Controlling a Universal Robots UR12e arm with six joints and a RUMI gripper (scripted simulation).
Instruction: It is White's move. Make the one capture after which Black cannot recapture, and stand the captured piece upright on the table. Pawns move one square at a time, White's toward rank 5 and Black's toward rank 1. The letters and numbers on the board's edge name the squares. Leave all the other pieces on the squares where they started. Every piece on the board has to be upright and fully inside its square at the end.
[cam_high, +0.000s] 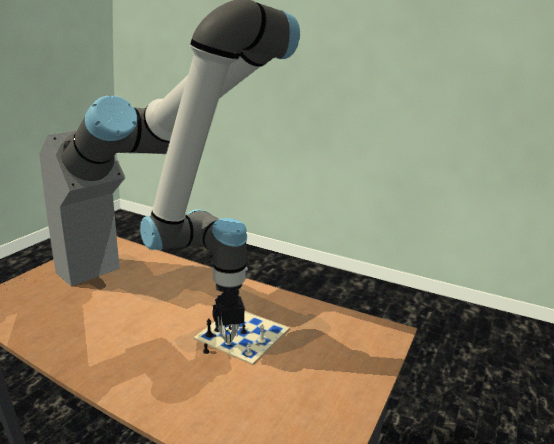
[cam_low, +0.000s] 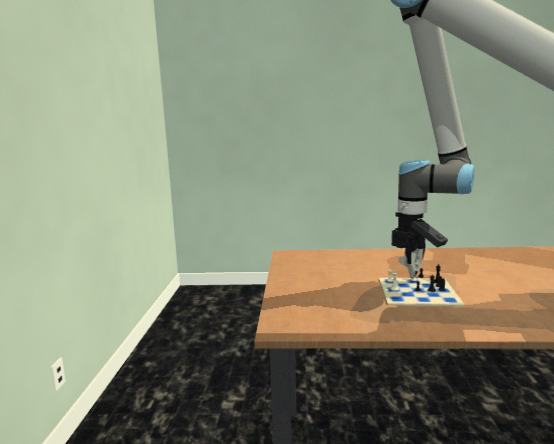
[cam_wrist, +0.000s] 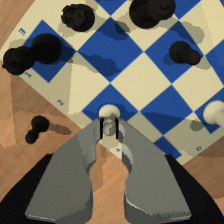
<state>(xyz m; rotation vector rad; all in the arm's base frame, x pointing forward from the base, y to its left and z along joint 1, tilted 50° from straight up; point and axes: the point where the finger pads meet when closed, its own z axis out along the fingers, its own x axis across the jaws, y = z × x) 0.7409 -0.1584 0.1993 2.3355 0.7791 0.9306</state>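
Observation:
My gripper (cam_high: 229, 336) (cam_low: 413, 275) (cam_wrist: 109, 119) is shut on a small white piece (cam_wrist: 108, 111), low over a blue square at the board's numbered edge. Whether its base touches is not clear. The board (cam_high: 274, 330) (cam_low: 423, 299) (cam_wrist: 111, 47) lies on the table. A black pawn (cam_high: 206, 349) (cam_low: 421, 272) (cam_wrist: 39, 124) stands upright on the table beside the board. Another black pawn (cam_high: 243, 328) (cam_low: 418, 286) (cam_wrist: 182, 51) stands on the board. A taller white piece (cam_high: 262, 333) (cam_low: 395, 282) (cam_wrist: 215, 113) and a short white piece (cam_high: 248, 351) (cam_low: 390, 275) also stand there.
A tall black piece (cam_high: 209, 328) (cam_low: 438, 275) (cam_wrist: 44, 49) stands on the corner square by the number 1. A black piece (cam_wrist: 78, 18) and another tall black piece (cam_wrist: 150, 11) stand along the black side. The dark wrist camera (cam_low: 431, 233) juts from the hand.

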